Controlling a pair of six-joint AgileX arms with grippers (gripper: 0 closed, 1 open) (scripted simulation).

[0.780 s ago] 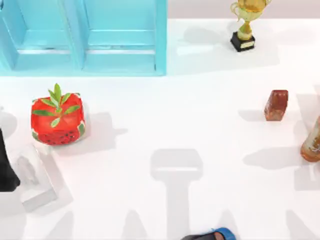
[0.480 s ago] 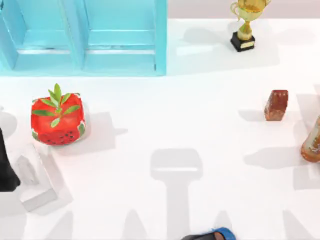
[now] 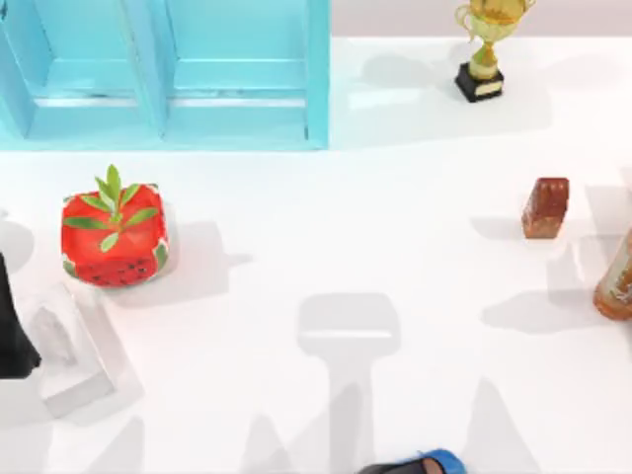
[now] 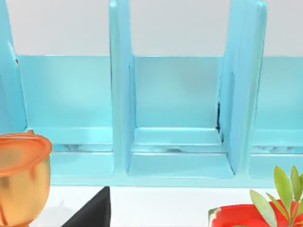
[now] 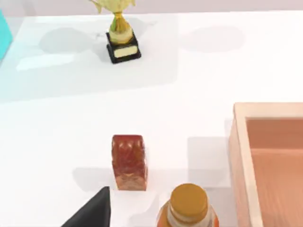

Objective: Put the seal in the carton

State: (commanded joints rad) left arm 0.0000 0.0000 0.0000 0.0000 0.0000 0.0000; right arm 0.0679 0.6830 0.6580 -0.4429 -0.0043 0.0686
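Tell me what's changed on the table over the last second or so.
No object has moved. The only visible change is among the arm shadows on the table, which have shifted near its front edge and right side. The seal, trophy, bottle and watermelon cube stayed put.

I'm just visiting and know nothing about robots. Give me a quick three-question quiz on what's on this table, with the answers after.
1. True or false: the seal stands upright on the table, apart from the bottle.
2. Which stands at the table's far edge, beyond the seal? A) the watermelon-patterned cube B) the gold trophy C) the bottle
3. Fill in: in the right wrist view, the open wooden carton sits beside the ____ with the orange cap.

Key
1. True. It stands alone, nothing gripping it.
2. B. The cube sits on the table's left, near the blue shelf unit.
3. bottle
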